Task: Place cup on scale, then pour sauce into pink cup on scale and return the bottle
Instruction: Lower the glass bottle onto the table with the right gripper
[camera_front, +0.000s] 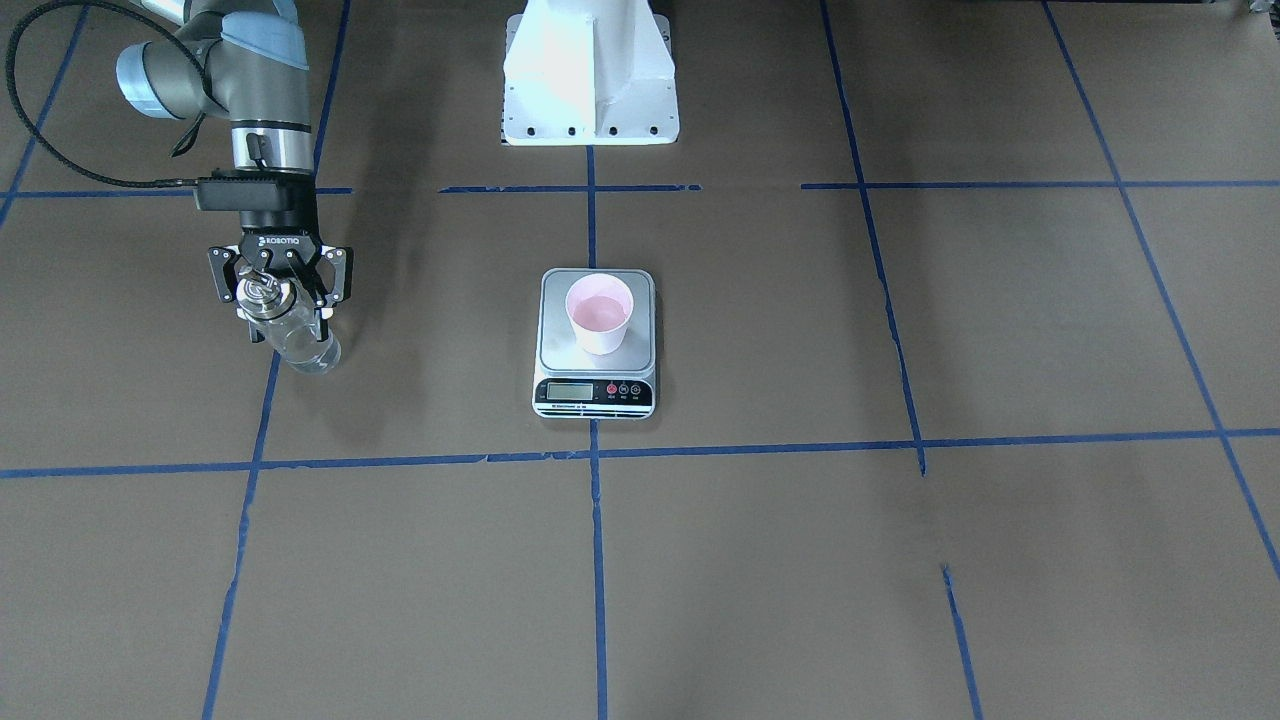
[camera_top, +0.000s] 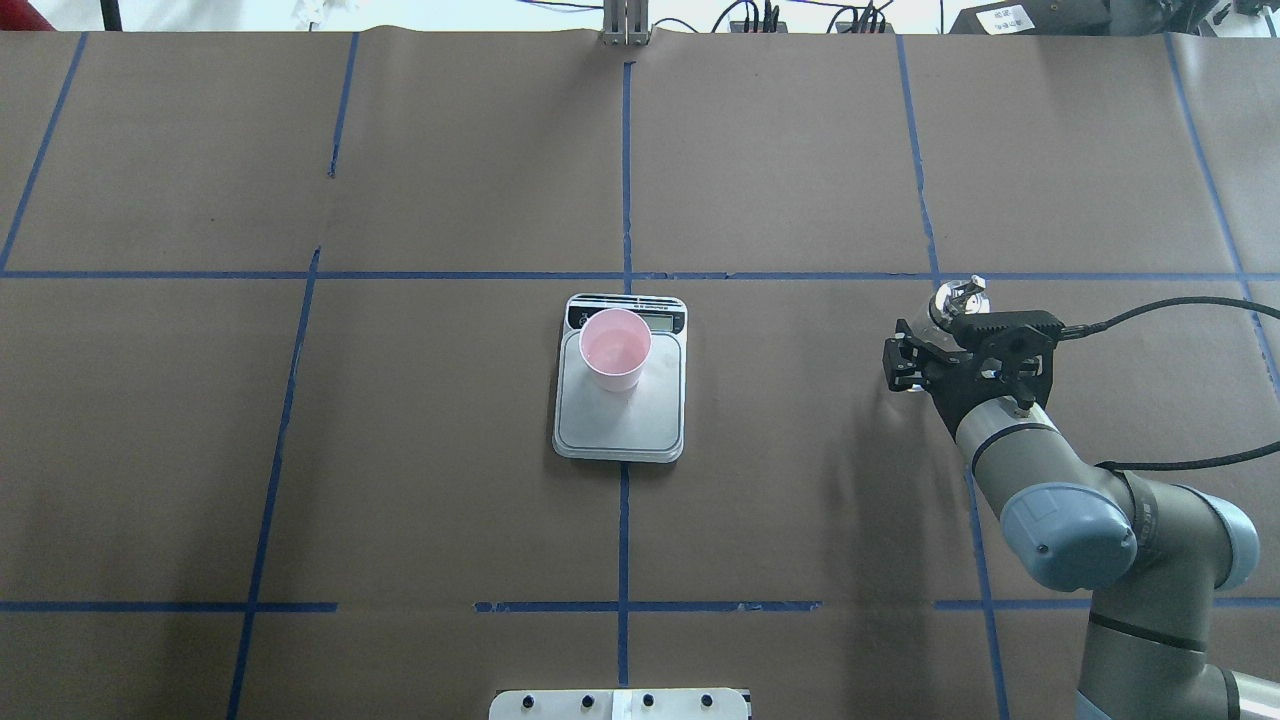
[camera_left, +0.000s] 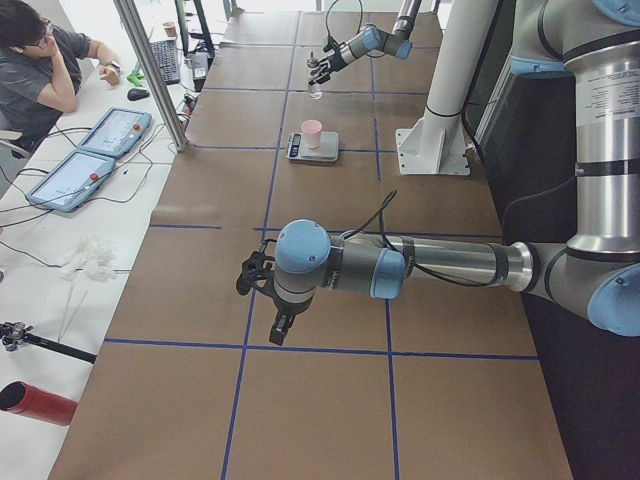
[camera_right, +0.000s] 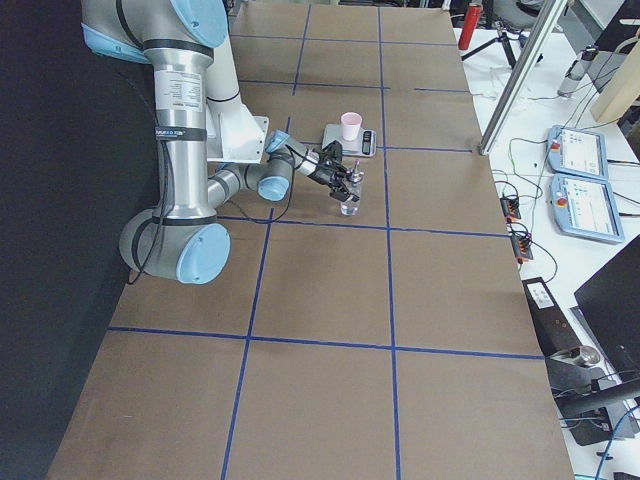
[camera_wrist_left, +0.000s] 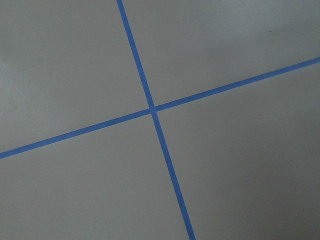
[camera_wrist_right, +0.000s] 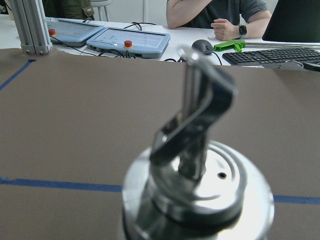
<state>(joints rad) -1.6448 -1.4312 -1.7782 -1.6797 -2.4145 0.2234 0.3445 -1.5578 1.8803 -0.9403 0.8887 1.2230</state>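
Clearly the pink cup (camera_front: 599, 313) sits on the kitchen scale (camera_front: 560, 350), so the pour or the return is in hand (whether sauce is in it, I cannot tell). The right claw (camera_front: 283, 300), pointing only slightly down, grips the upright glass bottle (camera_front: 300, 345) well apart from the scale, perhaps touching the tabletop (camera_front: 900, 560). Next comes either release or a carry to the cup.

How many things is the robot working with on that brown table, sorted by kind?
Kitchen scale: 1
Pink cup: 1, standing on the scale's plate
Glass bottle with a metal pourer: 1, held in the jaws
Total: 3
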